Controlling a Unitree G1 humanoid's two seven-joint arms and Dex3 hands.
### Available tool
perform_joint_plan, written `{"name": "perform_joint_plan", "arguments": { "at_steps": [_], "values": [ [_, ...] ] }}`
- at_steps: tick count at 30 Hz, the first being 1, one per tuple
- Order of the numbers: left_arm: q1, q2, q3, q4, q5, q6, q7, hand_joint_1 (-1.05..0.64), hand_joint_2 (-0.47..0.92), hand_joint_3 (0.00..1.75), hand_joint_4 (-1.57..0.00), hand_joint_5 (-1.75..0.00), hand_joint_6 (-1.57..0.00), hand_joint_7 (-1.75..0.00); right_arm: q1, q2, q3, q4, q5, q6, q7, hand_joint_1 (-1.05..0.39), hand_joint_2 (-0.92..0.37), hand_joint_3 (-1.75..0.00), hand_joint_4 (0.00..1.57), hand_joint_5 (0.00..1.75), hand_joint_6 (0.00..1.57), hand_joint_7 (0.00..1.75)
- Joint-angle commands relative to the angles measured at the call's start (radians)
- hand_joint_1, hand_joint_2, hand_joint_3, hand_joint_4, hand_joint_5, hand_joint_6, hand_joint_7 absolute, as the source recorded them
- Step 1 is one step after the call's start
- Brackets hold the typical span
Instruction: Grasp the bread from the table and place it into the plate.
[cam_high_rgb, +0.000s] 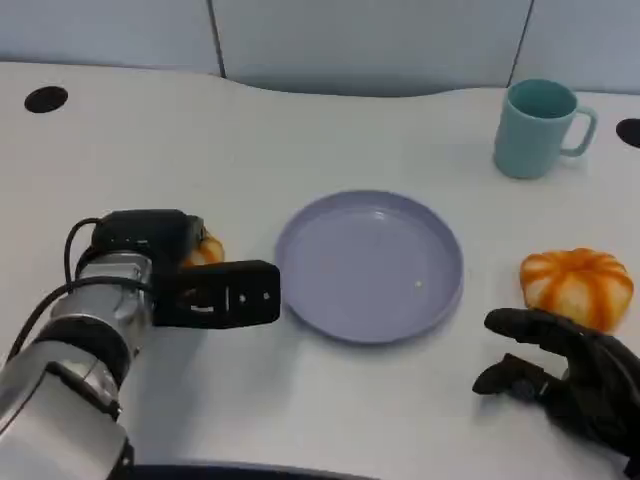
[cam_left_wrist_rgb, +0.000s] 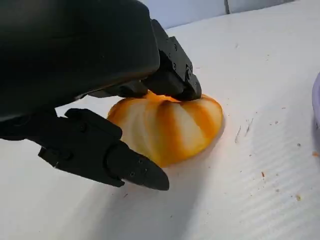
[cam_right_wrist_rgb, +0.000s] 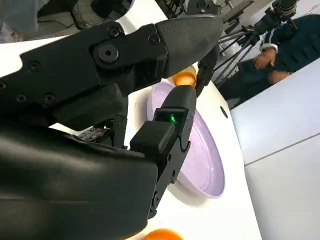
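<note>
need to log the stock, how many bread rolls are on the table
2. One bread roll lies left of the purple plate, under the left hand. The other bread roll lies right of the plate, beside the right hand.

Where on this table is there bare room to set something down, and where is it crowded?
The plate is bare. Free table lies between the plate and the mug, and across the far left. It is crowded around the left hand at its bread, and around the right hand by the other bread.
</note>
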Motion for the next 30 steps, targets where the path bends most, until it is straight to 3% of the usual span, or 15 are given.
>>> {"name": "perform_joint_plan", "arguments": {
  "at_steps": [1, 4, 9, 11, 13, 20, 25, 30],
  "values": [
    [0.029, 0.013, -0.003, 0.013, 0.003, -0.016, 0.023, -0.18, 0.89, 0.01, -0.81, -0.61, -0.91, -0.03, 0.026, -0.01, -0.002, 0.014, -0.004, 0.006, -0.003, -0.35, -0.92, -0.15, 0.66, 1.13, 0.87, 0.33],
    [0.028, 0.014, -0.005, 0.013, 0.005, -0.022, 0.03, -0.21, 0.91, 0.01, -0.83, -0.67, -1.01, -0.06, 0.025, -0.01, -0.003, 0.015, -0.002, 0.014, -0.006, -0.36, -0.92, -0.15, 0.66, 1.13, 0.87, 0.34],
    [0.029, 0.012, -0.001, 0.013, -0.001, -0.021, 0.031, -0.22, 0.91, 0.01, -0.83, -0.7, -1.04, -0.05, 0.029, -0.009, -0.003, 0.008, -0.001, 0.017, -0.007, -0.36, -0.92, -0.14, 0.66, 1.13, 0.87, 0.34],
    [0.032, 0.009, 0.003, 0.013, -0.004, -0.019, 0.034, -0.31, 0.86, 0.0, -0.86, -0.72, -1.09, -0.06, 0.034, -0.008, -0.002, -0.004, -0.001, 0.021, -0.011, -0.35, -0.92, -0.14, 0.66, 1.13, 0.87, 0.34],
    [0.035, 0.007, 0.001, 0.014, -0.001, -0.016, 0.048, -0.31, 0.88, 0.01, -0.85, -0.81, -1.1, -0.04, 0.039, -0.006, 0.0, -0.014, -0.004, 0.021, -0.017, -0.36, -0.92, -0.13, 0.66, 1.13, 0.87, 0.35],
    [0.032, 0.002, -0.011, 0.016, 0.009, -0.002, 0.048, -0.33, 0.92, 0.28, -0.7, -1.2, -1.06, -0.01, 0.048, -0.003, 0.003, -0.028, 0.0, 0.03, -0.023, -0.35, -0.92, -0.14, 0.66, 1.13, 0.86, 0.35],
    [0.031, 0.003, -0.012, 0.012, 0.008, -0.019, 0.058, -0.32, 0.92, 0.3, -0.69, -1.22, -1.09, -0.02, 0.052, -0.007, 0.001, -0.034, 0.004, 0.033, -0.012, -0.34, -0.92, -0.15, 0.65, 1.12, 0.86, 0.35],
    [0.025, 0.004, 0.005, 0.007, -0.009, -0.046, 0.062, -0.36, 0.92, 0.25, -0.68, -1.16, -1.01, -0.01, 0.048, -0.008, 0.001, -0.027, 0.0, 0.028, -0.011, -0.36, -0.92, -0.14, 0.65, 1.13, 0.85, 0.35]
  ]
}}
